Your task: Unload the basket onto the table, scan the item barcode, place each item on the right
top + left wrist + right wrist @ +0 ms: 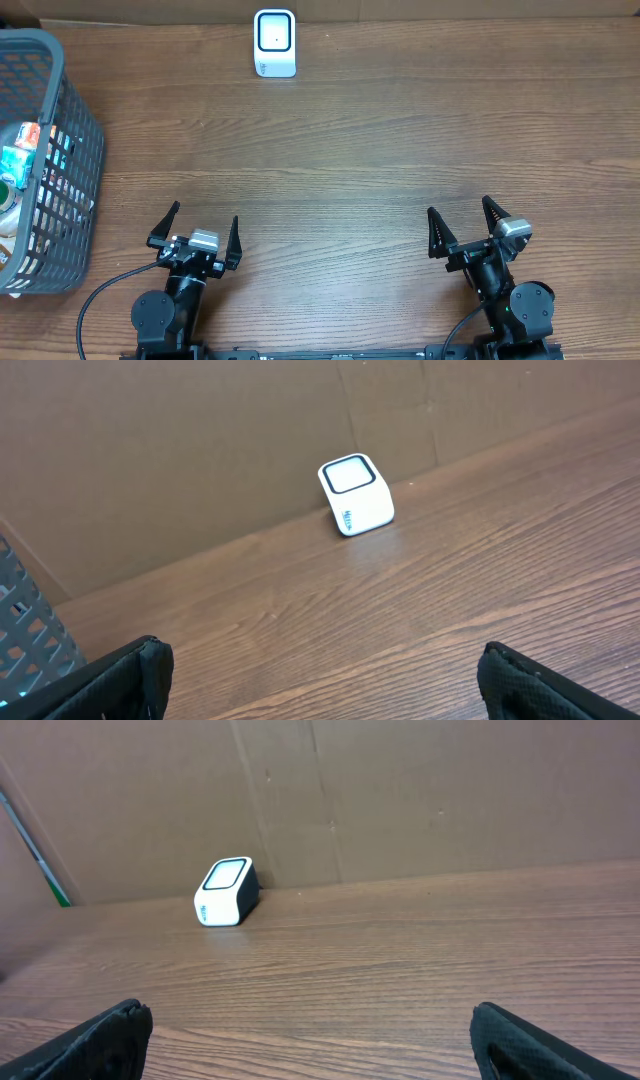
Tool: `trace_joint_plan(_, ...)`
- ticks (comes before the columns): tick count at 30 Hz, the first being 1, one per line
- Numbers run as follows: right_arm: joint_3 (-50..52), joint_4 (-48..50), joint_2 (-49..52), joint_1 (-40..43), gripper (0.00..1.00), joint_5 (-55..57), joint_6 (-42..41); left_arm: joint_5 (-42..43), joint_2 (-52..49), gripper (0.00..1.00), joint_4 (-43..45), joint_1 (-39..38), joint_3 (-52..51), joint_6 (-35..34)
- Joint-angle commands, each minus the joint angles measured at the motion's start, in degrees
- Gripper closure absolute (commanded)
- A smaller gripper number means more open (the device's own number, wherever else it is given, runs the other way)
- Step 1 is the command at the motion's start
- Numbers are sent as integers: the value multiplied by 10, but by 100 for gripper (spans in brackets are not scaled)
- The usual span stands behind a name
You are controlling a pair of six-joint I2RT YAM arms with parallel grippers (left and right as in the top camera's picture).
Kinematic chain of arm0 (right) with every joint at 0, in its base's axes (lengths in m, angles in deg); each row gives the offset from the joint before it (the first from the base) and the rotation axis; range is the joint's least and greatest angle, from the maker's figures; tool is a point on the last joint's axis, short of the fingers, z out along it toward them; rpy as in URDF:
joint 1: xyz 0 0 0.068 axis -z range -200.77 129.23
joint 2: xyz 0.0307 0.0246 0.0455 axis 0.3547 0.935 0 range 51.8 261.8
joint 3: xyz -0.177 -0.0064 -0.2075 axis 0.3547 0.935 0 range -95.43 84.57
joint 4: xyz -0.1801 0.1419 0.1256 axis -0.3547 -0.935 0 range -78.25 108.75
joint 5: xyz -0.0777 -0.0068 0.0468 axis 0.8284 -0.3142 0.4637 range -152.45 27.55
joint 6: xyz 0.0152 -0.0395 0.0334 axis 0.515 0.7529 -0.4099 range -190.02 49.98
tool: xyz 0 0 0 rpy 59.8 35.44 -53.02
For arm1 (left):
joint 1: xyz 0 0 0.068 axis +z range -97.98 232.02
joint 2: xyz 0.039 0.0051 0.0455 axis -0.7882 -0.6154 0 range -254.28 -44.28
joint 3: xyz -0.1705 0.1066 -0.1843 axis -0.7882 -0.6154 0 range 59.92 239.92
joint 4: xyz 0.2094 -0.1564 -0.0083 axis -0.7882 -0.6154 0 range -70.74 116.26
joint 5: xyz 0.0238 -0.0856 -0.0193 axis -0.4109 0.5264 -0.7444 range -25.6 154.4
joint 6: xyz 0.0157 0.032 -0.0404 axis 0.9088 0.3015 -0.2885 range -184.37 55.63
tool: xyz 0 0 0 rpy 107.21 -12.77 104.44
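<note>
Packets lie in the grey basket at the table's left edge, beyond the left gripper and well apart from the right gripper. Both grippers gape wide, empty. The scanner sits opposite.

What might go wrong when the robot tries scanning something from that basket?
1. The packets lie jumbled in the grey basket at the far left, so the open left claw could catch the mesh wall or lift two at once.
2. The small white scanner stands far off by the cardboard wall; a swinging item might knock it, or its barcode may face away from the window.
</note>
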Motion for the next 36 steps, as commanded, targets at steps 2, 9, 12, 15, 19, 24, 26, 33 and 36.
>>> trace_joint_plan(2,6,2,-6,1,0,-3,-1,-5,7,0,-1,-2,-2,11)
trace_joint_plan(9,6,2,-6,1,0,-3,-1,-5,6,0,-1,-2,-2,11)
trace_joint_plan(12,6,2,-6,1,0,-3,-1,-5,7,0,0,-2,-2,11)
trace_joint_plan(15,6,2,-6,1,0,-3,-1,-5,7,0,1,-2,-2,10)
trace_joint_plan(19,6,2,-6,1,0,-3,-2,-2,6,1,1,-2,-2,-11)
trace_joint_plan(24,6,2,-6,1,0,-3,-1,-2,6,0,2,-1,0,-40)
trace_joint_plan(26,6,2,-6,1,0,-3,-1,-3,6,0,2,-1,5,-59)
trace_joint_plan(33,6,2,-6,1,0,-3,-1,-3,6,0,1,-1,28,-72)
trace_joint_plan(36,6,2,-6,1,0,-3,-1,-3,3,0,-16,-1,55,-93)
